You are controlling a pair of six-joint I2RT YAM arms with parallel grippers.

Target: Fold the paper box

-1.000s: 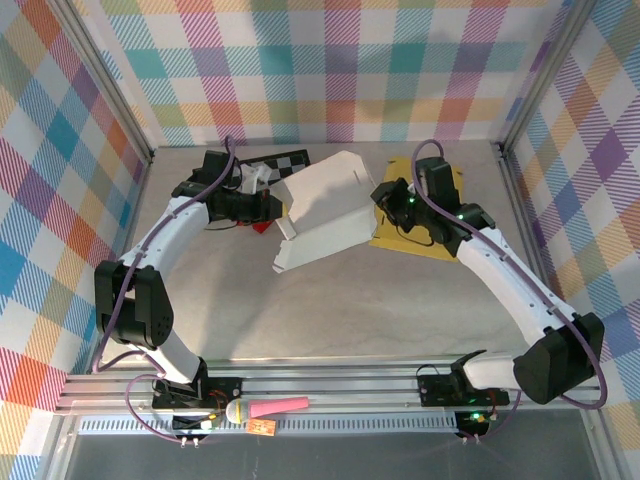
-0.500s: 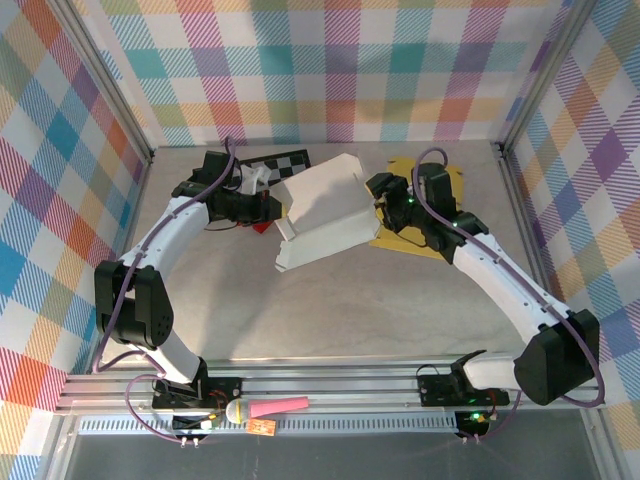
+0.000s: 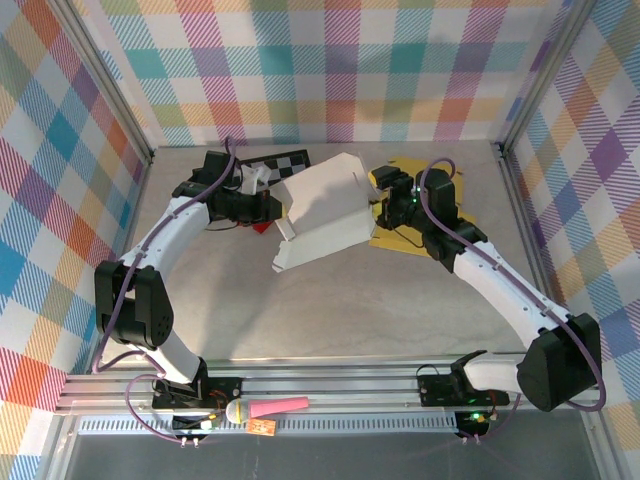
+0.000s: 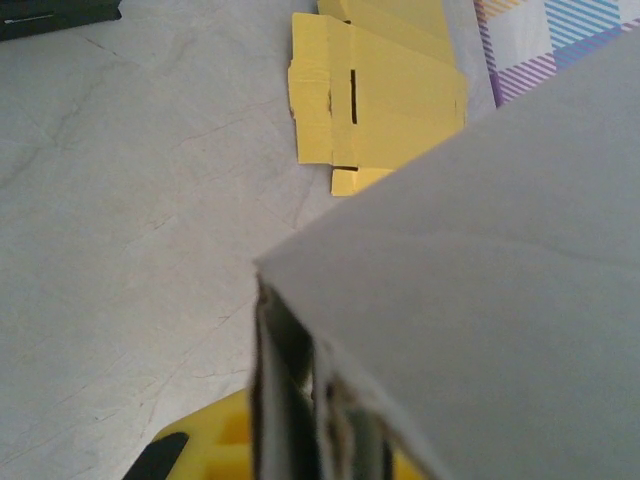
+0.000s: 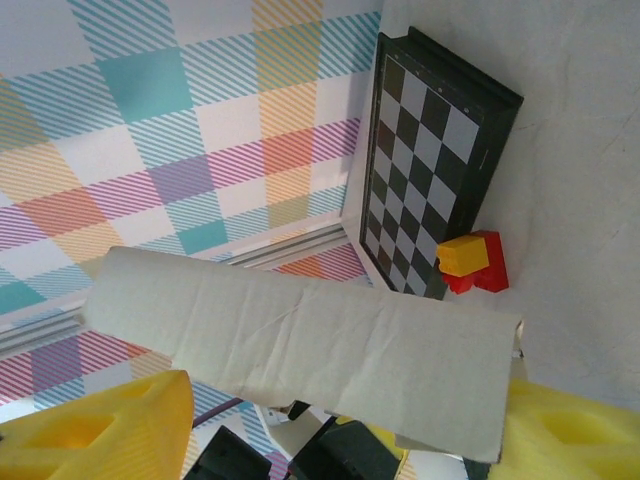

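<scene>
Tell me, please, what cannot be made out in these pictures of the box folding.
- Left tool grip: top view, the paper box covers it; left wrist view, blurred by closeness.
- Checkerboard: top view, the box and left arm overlap it.
- Yellow cardboard: top view, right arm covers part.

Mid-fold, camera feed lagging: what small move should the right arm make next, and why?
Probably ease the right gripper onto the flap of the paper box beside it and close. Its jaws stand open there, while the left gripper clamps the opposite edge.
</scene>
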